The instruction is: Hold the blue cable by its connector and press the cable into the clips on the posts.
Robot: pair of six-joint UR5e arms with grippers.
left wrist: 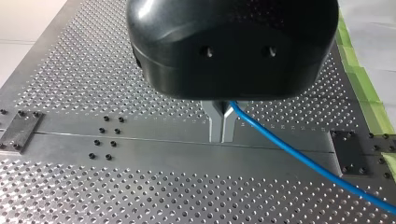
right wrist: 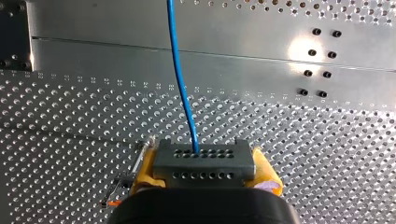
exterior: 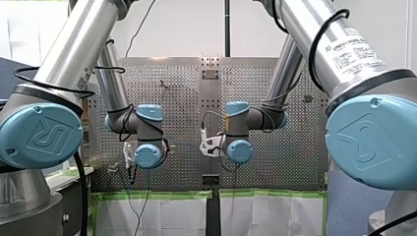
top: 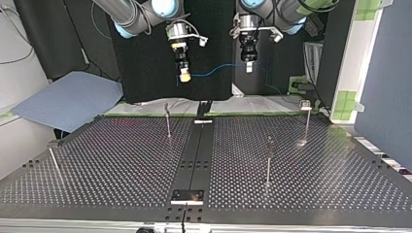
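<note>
The blue cable (top: pixel 218 71) hangs stretched between both grippers, high above the perforated table (top: pixel 121 160). My right gripper (right wrist: pixel 204 173), with yellow pads (right wrist: pixel 145 169), is shut on the grey connector (right wrist: pixel 204 158); the cable (right wrist: pixel 180 70) runs straight ahead out of it. At the top view's left this gripper (top: pixel 184 75) hangs down. My left gripper (left wrist: pixel 222 136) has its metal fingers shut on the cable (left wrist: pixel 299 158), which trails off beside it. In the top view it (top: pixel 248 65) hangs right of centre. Thin posts (top: pixel 167 119) (top: pixel 268 158) (top: pixel 306 119) with clips stand on the table, well below the cable.
Another thin post (top: pixel 52 160) stands near the table's edge at the top view's left. A dark centre strip (top: pixel 197 155) with a bolted plate (top: pixel 187 195) runs across the table. A blue-grey sheet (top: pixel 68 102) lies beyond the table. Green tape (exterior: pixel 265 194) lines the table's edge.
</note>
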